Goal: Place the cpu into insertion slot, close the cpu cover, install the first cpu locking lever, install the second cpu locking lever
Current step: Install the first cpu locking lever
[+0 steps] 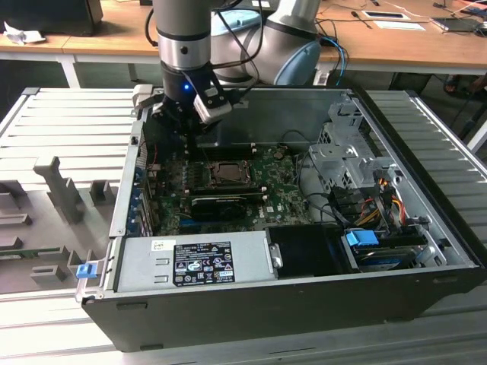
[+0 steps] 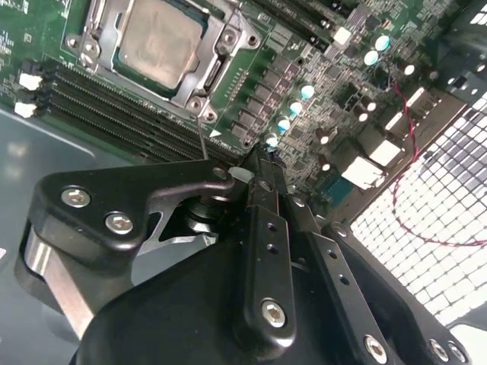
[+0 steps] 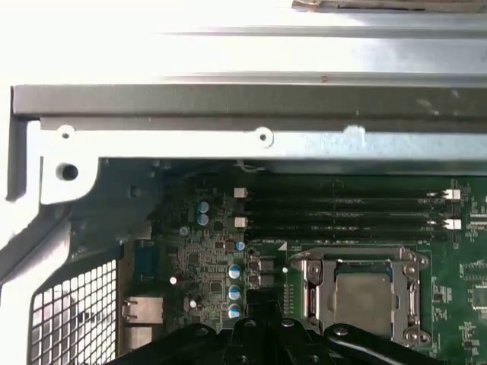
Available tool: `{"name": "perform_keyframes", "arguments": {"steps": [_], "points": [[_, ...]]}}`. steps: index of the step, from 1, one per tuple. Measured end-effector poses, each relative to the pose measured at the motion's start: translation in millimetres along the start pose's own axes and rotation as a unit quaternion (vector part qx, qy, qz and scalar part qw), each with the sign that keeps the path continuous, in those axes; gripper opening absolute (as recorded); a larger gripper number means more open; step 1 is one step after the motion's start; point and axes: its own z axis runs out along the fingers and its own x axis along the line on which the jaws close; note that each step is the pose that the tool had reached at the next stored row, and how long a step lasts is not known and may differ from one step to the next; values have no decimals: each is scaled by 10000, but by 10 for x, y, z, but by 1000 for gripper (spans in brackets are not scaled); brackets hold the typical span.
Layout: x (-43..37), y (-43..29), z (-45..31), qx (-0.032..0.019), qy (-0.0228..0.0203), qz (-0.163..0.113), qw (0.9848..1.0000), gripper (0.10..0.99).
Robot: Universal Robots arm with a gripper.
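From the exterior view's left: ribbed grey bench (image 1: 68,114) w/ grey fixture blocks (image 1: 65,190) near its left edge. Blue clip (image 1: 85,269) sits at the near-left corner of the open PC case (image 1: 228,312). Case lies on the bench, power supply (image 1: 194,258) along its near wall. Arm (image 1: 183,46) reaches into the case's far-left corner, over the green motherboard (image 1: 281,190).

Hand (image 2: 259,161) in the second wrist view: fingertips pressed together, nothing seen betw. them. Thin wire lever (image 2: 202,137) sticks out from a corner of the insertion slot (image 2: 228,42) toward the tips, its end just beside them; contact, can't tell.

Cpu (image 2: 160,42) sits flat in the slot, mid-board. Cpu cover (image 2: 144,82) is down around it, metal top showing thru the cut-out. Memory slots (image 3: 342,209) run betw. slot and the case's far wall. More memory slots lie on the slot's near side.

Toward the exterior view's right: drive cage (image 1: 342,160), cable bundle (image 1: 380,201), blue-tabbed drive (image 1: 364,238) by the near-right corner.
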Motion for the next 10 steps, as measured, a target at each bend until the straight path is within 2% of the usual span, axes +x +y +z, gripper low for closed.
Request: {"name": "perform_keyframes", "arguments": {"steps": [7,10], "points": [[-1,113,14,0,3,-64,10000,106],[-19,132,16,0,4,-80,10000,106]]}}
